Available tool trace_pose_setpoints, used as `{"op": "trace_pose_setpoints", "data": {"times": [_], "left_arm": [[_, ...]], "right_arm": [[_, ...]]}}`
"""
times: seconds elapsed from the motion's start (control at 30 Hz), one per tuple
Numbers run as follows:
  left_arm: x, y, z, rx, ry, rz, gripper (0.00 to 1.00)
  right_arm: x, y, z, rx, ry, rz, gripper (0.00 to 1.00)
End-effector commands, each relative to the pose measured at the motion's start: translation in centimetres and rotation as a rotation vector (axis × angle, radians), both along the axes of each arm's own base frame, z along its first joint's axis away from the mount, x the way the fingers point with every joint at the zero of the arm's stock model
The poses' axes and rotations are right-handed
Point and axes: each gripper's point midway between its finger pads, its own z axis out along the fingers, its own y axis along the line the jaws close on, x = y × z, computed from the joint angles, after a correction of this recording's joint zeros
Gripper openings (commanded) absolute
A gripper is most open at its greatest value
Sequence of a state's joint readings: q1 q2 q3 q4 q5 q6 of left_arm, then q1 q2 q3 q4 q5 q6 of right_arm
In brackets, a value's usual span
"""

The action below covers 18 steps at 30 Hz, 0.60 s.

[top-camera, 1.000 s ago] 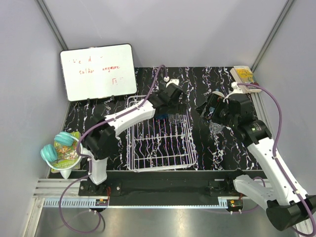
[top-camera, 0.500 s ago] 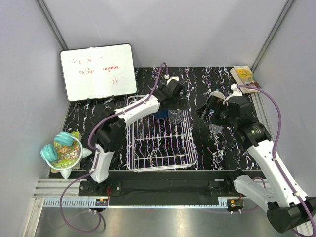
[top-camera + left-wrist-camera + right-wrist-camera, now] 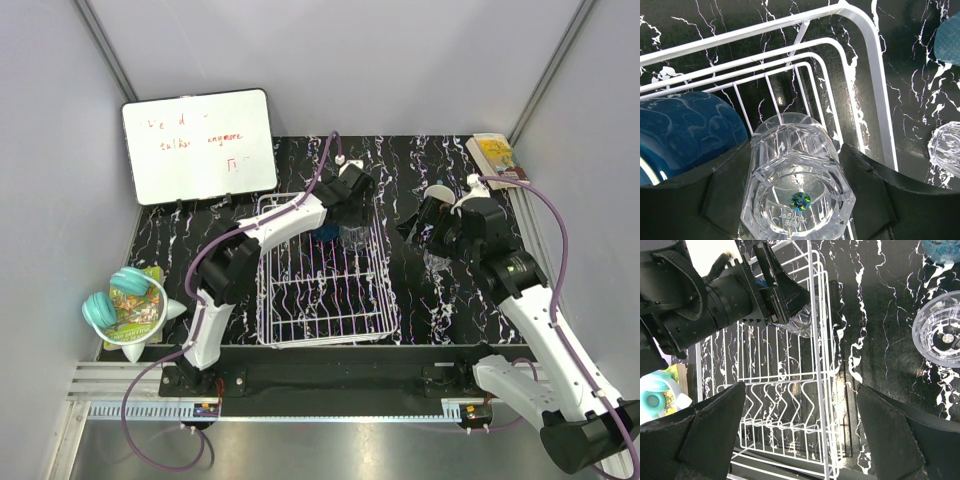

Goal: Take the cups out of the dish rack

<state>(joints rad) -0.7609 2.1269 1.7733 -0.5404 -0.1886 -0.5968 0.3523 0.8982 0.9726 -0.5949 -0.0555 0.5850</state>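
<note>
Our left gripper [image 3: 795,162] had reached across the rack [image 3: 300,320] to its far right corner. There its fingers [image 3: 725,200] were pinched on a glass [image 3: 797,195], one black pad against each side. We could see a small shiny sticker at the middle of the glass's base, but we could not tell whether the glass was touching the wires or had been lifted off them. Just left of it, in the same corner, lay the navy mug [image 3: 685,135], with the left finger between the two. From above, we saw no other cup in the rack.

Our right gripper [image 3: 801,387] hung over the table [image 3: 450,170] to the right of the rack, with its fingers spread wide and nothing between them. The other glass [image 3: 940,335] stood upright on the table, mouth up, right of the rack and apart from it. In the top view it sat just near of the right gripper. A light blue shape [image 3: 940,247] showed at the far edge of the right wrist view, too cropped for us to name.

A whiteboard [image 3: 198,147] leaned at the far left. A bowl [image 3: 130,335] stood at the near left, well apart from the rack.
</note>
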Motion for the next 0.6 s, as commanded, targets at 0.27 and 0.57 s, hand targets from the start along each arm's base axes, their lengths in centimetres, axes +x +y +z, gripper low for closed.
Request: {"op": "trace_pose_setpoints", "data": {"times": [0.27,0.57], "left_arm": [[-0.9,-0.4,11.9,-0.092,-0.215,-0.079,0.0],[-5.3,-0.7,23.1,-0.389,-0.355,-0.217,0.0]], "right_arm": [[0.1,0.3,2.2,0.038,-0.074,0.003,1.0],[-0.2,0.5,2.7,0.071,-0.081,0.002,1.0]]}}
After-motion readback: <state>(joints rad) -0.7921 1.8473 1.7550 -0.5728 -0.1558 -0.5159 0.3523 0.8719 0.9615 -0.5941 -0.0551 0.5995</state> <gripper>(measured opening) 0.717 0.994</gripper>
